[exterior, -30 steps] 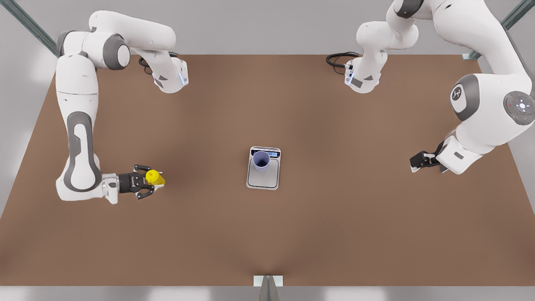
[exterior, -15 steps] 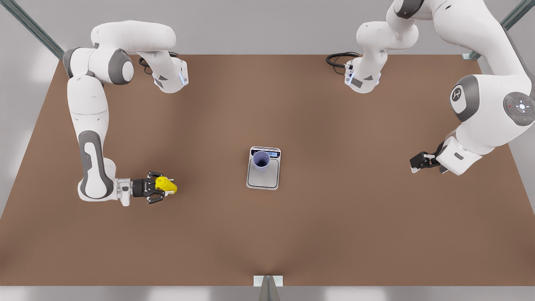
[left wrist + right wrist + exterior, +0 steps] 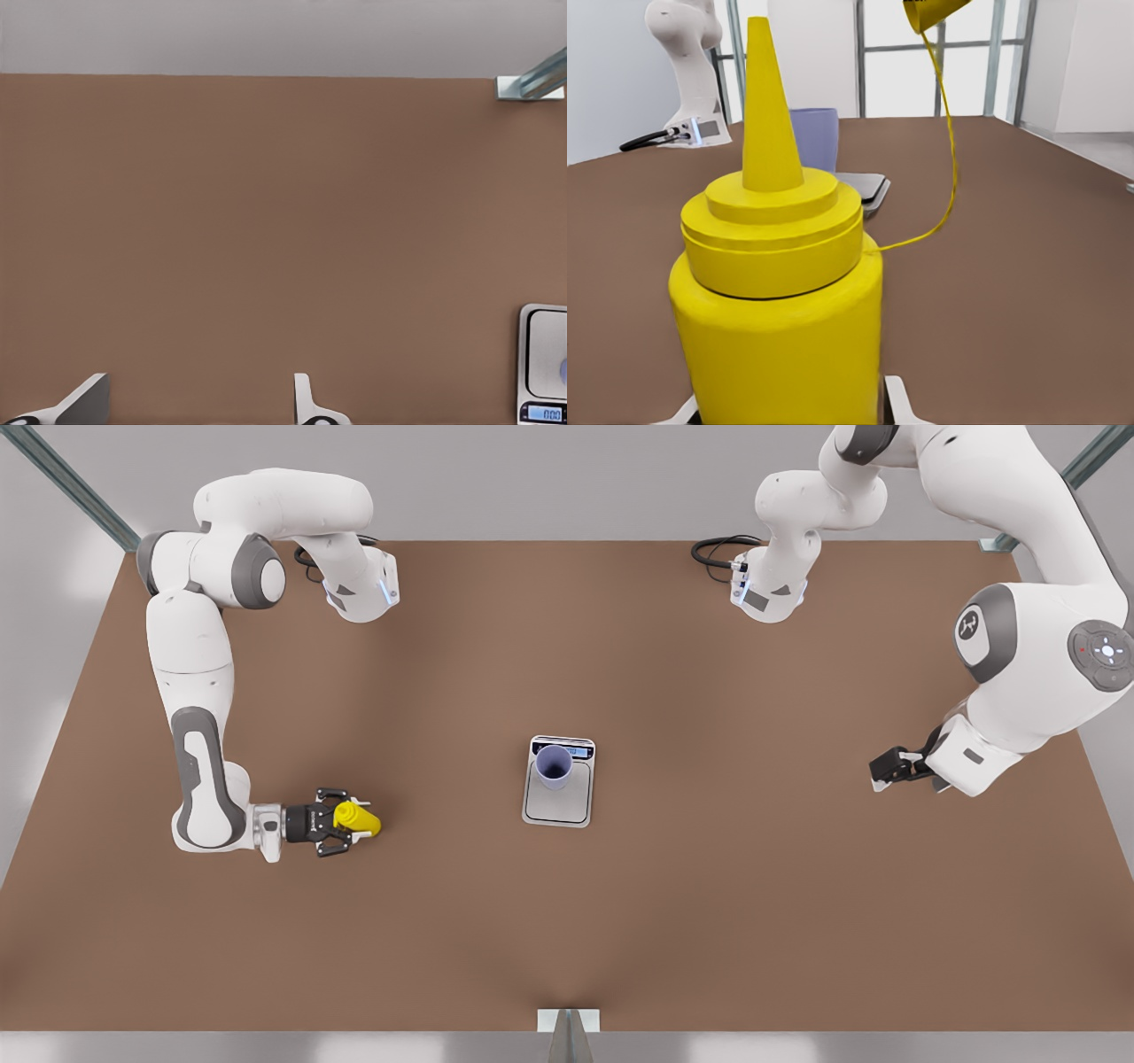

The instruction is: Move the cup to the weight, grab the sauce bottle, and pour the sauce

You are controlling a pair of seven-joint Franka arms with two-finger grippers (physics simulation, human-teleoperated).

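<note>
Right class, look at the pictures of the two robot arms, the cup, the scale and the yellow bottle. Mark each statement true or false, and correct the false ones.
1. The cup stands upright on the weight. True.
2. The sauce bottle is tipped over the cup, pouring. False: it is well off the weight, toward the front view's left.
3. The right gripper is shut on the sauce bottle. True.
4. The left gripper holds the cup. False: it waits open and empty at the front view's right, apart from the cup.
</note>
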